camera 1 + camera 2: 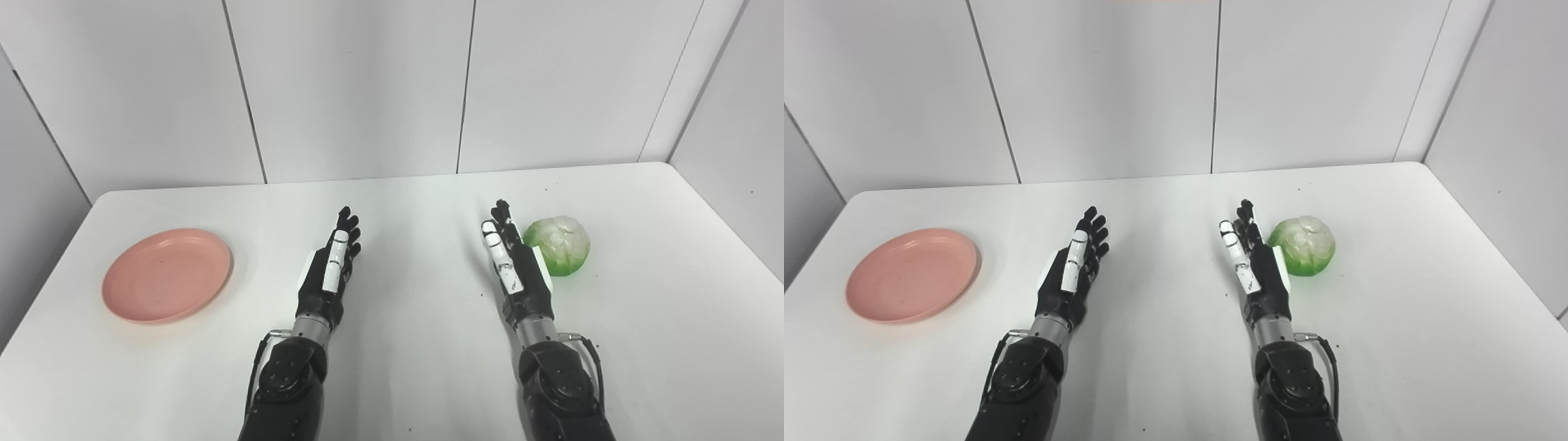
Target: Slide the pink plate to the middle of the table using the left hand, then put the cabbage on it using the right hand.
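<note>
Task status: nothing done yet, judging by the layout.

Plate [166, 274] lies at the left side of the table [404, 367], well apart from the middle, empty. Cabbage [558, 245] sits right of centre, on the table surface, not on the plate.

Left hand [331, 263] held edge-up over the near-middle of the table, fingers straight and extended, holding nothing; clear gap between it and the plate. Right hand [513, 257] in the same flat, extended pose, empty, just beside the cabbage on its left; contact cannot be confirmed.

Remaining: both steps. Left hand must reach the plate and slide it rightward to centre; then the right hand grasps the cabbage and places it.
</note>
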Available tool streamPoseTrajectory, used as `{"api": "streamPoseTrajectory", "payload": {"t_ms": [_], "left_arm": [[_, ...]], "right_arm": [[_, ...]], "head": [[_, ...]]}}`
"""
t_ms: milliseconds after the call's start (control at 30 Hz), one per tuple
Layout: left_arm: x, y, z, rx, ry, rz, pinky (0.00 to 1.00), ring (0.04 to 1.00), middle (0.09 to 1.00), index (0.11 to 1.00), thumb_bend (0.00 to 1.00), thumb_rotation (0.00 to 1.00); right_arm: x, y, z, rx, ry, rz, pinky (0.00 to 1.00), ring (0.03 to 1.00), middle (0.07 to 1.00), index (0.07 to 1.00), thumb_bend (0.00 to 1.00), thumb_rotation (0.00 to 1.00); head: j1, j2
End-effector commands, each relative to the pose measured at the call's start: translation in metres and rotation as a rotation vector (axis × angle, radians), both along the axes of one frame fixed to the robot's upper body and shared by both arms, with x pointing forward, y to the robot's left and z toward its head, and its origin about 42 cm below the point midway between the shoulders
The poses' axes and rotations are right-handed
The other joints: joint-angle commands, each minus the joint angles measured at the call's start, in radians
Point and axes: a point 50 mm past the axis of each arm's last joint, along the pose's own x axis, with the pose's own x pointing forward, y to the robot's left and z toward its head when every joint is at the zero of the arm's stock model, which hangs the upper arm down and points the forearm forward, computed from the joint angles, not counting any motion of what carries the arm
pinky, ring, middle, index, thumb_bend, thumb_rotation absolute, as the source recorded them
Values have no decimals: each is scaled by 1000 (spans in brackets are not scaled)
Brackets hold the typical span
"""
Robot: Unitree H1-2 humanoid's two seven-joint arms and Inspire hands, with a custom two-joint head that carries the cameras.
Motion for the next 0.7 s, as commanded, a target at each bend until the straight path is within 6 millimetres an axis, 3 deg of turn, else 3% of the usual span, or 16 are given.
{"api": "streamPoseTrajectory", "payload": {"t_ms": [0, 33, 200, 267, 300, 367, 433, 533, 667], "left_arm": [[3, -10, 11, -20, -35, 2, 1000, 1000, 1000, 1000, 679, 1000], [2, -10, 11, -22, -35, 6, 1000, 1000, 1000, 1000, 676, 1000], [3, -22, 17, -39, -15, 60, 1000, 1000, 1000, 1000, 664, 1000], [6, -24, 25, -45, -11, 79, 1000, 1000, 1000, 1000, 660, 1000], [11, -22, 34, -32, -27, 95, 1000, 1000, 1000, 1000, 660, 1000], [17, -19, 47, -21, -45, 105, 1000, 1000, 1000, 990, 666, 1000], [27, -10, 60, -7, -83, 106, 1000, 1000, 1000, 999, 684, 1000], [40, 6, 74, -18, -137, 129, 1000, 1000, 1000, 1000, 680, 1000], [52, 52, 98, 45, -171, 207, 1000, 1000, 1000, 1000, 702, 1000]], "right_arm": [[6, 3, 17, 14, -55, 16, 1000, 1000, 1000, 1000, 636, 761], [6, 2, 17, 0, -48, 12, 1000, 1000, 1000, 1000, 635, 776], [2, -11, 12, 12, -71, 19, 1000, 1000, 1000, 1000, 612, 797], [2, -17, 9, 132, -38, 66, 1000, 1000, 1000, 1000, 658, 710], [2, -21, 7, 101, -36, 58, 1000, 1000, 1000, 1000, 683, 674], [4, -26, 6, 40, -39, 42, 1000, 1000, 1000, 1000, 713, 760], [2, -32, 4, 18, -33, 37, 1000, 1000, 1000, 1000, 728, 787], [0, -40, 4, -37, -39, 34, 1000, 1000, 1000, 1000, 668, 827], [1, -45, 5, -73, -53, 30, 1000, 1000, 1000, 1000, 608, 866]], "head": [[43, -20], [43, -20], [240, -75], [280, -90], [330, -111], [364, -125], [403, -146], [430, -162], [468, -190]]}}
